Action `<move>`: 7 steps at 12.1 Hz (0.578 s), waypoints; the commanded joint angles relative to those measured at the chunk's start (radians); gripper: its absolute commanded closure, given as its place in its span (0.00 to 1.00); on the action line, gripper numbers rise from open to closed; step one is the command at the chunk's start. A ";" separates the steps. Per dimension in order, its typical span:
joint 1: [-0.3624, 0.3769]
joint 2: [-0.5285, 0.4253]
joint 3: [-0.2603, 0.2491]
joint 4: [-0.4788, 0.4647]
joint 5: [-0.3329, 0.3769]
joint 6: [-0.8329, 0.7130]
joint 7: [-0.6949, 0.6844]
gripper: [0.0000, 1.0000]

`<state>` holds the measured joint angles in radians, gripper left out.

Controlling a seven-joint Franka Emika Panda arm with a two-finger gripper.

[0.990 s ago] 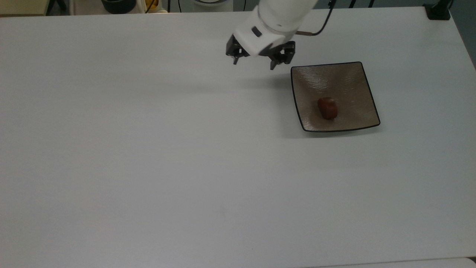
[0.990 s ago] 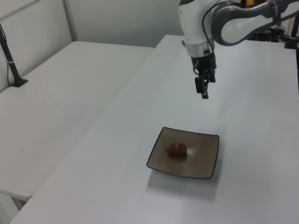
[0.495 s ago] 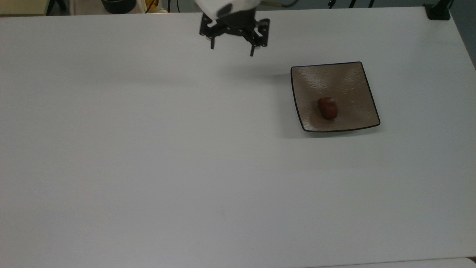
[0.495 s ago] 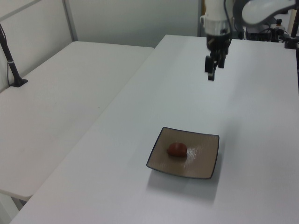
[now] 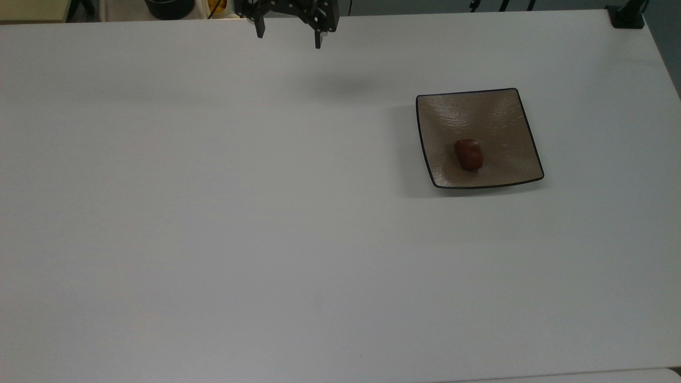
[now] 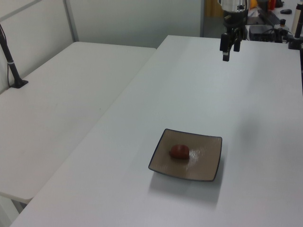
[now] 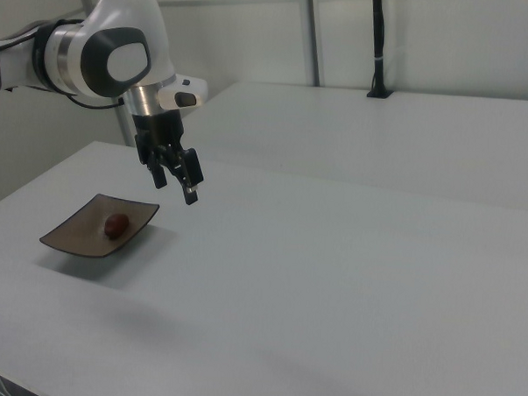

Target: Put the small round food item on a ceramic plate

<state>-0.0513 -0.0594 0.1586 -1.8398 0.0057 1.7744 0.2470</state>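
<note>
Small round food item (image 5: 468,154) sits on the ceramic plate (image 5: 495,111), a bit toward the plate's near edge in the top view, lying loose, nothing touching it. In the left view it (image 6: 179,151) rests left of the plate's (image 6: 206,158) centre; in the right view it (image 7: 116,224) shows as a dark red lump on the plate (image 7: 74,234). Plate rests flat on the white surface (image 5: 213,213), on the top view's right.

My gripper (image 5: 288,32) hangs in the air at the top view's upper edge, well apart from the plate and up-left of it. Jaws are spread open with nothing between them, fingers (image 7: 191,193) pointing down. In the left view my gripper (image 6: 228,47) is above the surface's far end; in the right view it (image 7: 175,181) is up-right of the plate.
</note>
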 commanded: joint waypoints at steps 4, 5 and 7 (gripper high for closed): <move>-0.053 0.001 -0.031 0.008 -0.001 -0.013 -0.114 0.00; -0.041 0.016 -0.065 0.022 -0.003 -0.013 -0.118 0.00; 0.011 0.029 -0.135 0.025 -0.004 -0.006 -0.142 0.00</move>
<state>-0.1084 -0.0544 0.1136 -1.8361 0.0038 1.7745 0.1525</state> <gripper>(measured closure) 0.000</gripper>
